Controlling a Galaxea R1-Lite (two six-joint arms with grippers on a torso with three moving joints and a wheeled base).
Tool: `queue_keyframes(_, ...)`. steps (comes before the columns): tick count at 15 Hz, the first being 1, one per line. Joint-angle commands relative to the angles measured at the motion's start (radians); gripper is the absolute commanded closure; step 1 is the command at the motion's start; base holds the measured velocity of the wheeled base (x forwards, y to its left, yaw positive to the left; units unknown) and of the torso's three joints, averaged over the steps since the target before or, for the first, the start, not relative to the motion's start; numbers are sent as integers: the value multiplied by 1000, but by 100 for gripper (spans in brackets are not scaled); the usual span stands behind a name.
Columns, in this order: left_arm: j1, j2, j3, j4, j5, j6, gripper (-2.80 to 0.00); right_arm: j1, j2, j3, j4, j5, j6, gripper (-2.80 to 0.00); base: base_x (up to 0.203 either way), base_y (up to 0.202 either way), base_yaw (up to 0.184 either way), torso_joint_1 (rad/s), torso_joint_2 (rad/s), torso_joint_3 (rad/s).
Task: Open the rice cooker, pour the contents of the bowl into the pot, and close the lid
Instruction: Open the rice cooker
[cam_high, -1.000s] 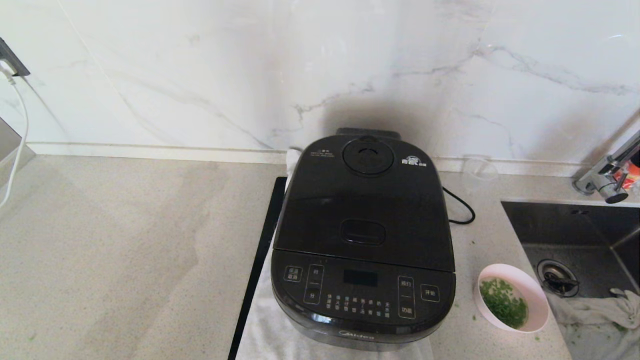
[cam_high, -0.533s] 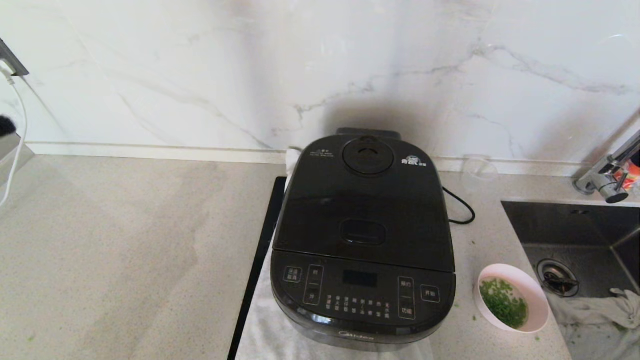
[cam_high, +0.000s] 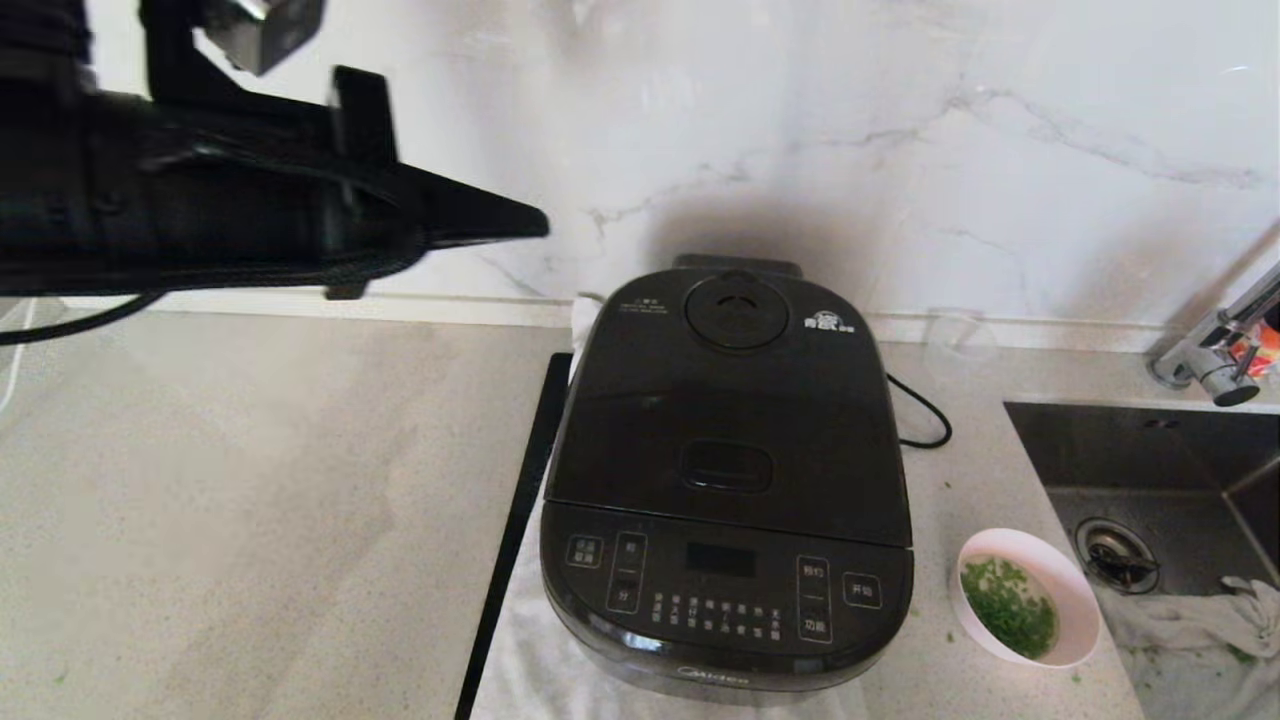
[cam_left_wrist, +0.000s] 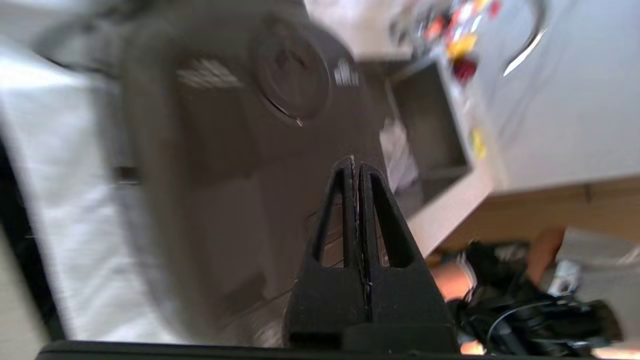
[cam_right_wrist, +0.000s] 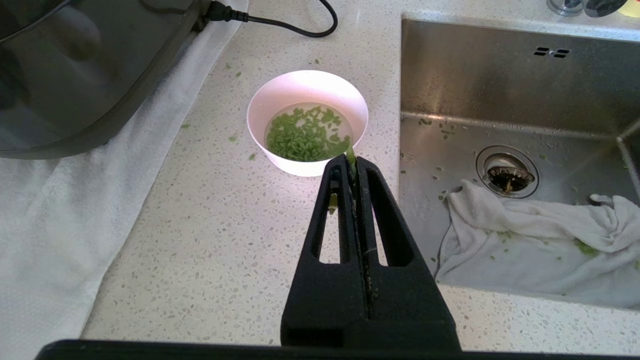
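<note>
The speckled pale stone counter (cam_high: 250, 500) runs along a white veined marble wall, with a brushed steel sink (cam_high: 1150, 460) sunk at its right end. On a white textured towel (cam_high: 530, 660) laid over the counter, likely to catch drips, stands the large glossy black rounded-square rice cooker (cam_high: 728, 470), button panel facing the robot. Its smooth hinged lid (cam_high: 725, 400) is shut, so the pot inside is hidden; the rectangular release button (cam_high: 726, 465) sits near the lid's front edge, the round steam vent cap (cam_high: 737, 312) near the back.

The black left arm reaches in high from the left, its left gripper (cam_high: 535, 226) pointing toward the cooker's rear corner but well apart from it. In the left wrist view the two tapered black fingers (cam_left_wrist: 345, 200) are pressed flat together and grip nothing; a closed tip suits pushing the release button, which looks like the step at hand.

A crumpled white cloth (cam_right_wrist: 530, 220), flecked with green, lies in the sink by the drain.

The small round pale pink bowl (cam_high: 1078, 600) waits on the counter just right of the cooker, beside the sink's edge. It holds finely chopped green bits (cam_right_wrist: 305, 135) in a little clear water, and a few bits lie scattered around it. The right gripper (cam_right_wrist: 353, 159) hovers near the bowl's rim on the robot's side, fingers likewise closed with nothing grasped, though a green scrap clings at the tip.
</note>
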Motion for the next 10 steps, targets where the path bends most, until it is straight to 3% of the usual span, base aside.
queue_keyframes(1,-122,121,-14,4,87,3,0,0,0,0,0,1,0,0,0,0,0,0,0,0)
queue_keyframes(3,-195,162,3,2,218,22,0,0,0,0,0,1,-1,0,0,0,0,0,0,0)
queue_keyframes(4,-219,175,6,2,252,29,0,1,0,0,0,0,0,0,0,0,0,0,0,0)
queue_keyframes(7,-263,186,8,2,276,27,0,1,0,0,0,1,0,0,0,0,0,0,0,0)
queue_keyframes(10,-311,226,9,2,383,30,0,1,0,0,0,1,0,0,0,0,0,0,0,0)
